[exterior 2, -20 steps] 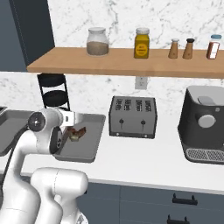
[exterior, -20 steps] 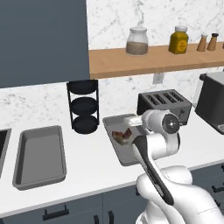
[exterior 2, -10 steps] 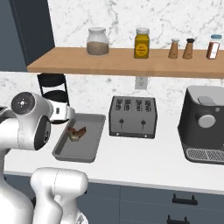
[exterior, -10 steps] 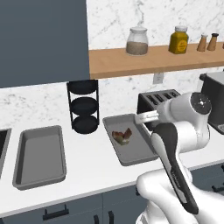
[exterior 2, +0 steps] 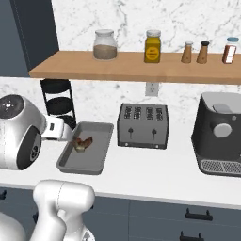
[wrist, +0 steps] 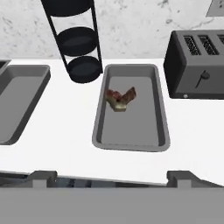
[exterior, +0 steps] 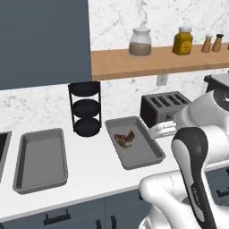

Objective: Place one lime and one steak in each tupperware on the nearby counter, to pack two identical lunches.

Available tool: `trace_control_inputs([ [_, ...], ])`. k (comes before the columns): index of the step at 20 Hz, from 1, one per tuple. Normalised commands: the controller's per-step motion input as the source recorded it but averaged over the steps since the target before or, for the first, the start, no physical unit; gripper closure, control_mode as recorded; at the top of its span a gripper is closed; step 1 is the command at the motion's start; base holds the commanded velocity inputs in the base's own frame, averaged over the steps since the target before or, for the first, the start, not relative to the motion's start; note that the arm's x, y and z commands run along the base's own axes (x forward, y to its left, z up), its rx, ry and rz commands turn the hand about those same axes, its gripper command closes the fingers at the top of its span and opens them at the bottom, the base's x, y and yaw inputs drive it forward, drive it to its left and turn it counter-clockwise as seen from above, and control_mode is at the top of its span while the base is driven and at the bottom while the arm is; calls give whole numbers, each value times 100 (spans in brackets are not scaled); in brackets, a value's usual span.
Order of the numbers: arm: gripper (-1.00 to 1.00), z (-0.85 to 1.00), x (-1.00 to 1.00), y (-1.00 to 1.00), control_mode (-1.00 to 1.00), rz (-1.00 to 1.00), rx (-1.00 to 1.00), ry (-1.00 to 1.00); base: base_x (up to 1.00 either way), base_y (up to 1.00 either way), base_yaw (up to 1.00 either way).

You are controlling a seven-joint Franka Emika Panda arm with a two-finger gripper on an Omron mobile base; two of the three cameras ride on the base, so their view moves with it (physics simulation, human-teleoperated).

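Note:
A brown-red marbled steak (exterior: 125,138) (exterior 2: 84,143) (wrist: 120,99) lies in the right tupperware (exterior: 145,154) (exterior 2: 96,160) (wrist: 131,133) on the white counter (exterior: 89,172). The left tupperware (exterior: 40,159) (wrist: 19,100) holds nothing. My gripper (exterior: 157,131) (exterior 2: 69,137) (wrist: 111,177) hangs open just off the right tray's near side, level with the toaster, with nothing between its fingers. Its fingertips (wrist: 43,176) stand far apart in the hand view. Both limes and the red-pink steak are out of view.
A black three-tier rack (exterior: 85,109) (wrist: 76,41) stands behind the trays. A toaster (exterior: 163,107) (exterior 2: 142,124) (wrist: 197,65) sits right of the steak's tray, a coffee machine (exterior 2: 219,134) farther right. A wooden shelf (exterior: 152,62) with jars hangs overhead. A sink edge (exterior: 2,150) lies far left.
The arm has lifted and drawn back from over the right tray toward the robot. The steak stays lying in the tray where it was.

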Motion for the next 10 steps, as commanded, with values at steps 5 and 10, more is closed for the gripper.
trace_control_inputs([
  [5,-100,0,-55,-10,100,-1,0,1,-40,-17,-4],
  [10,-100,0,0,0,100,0,0,0,-36,-82,-19],
])
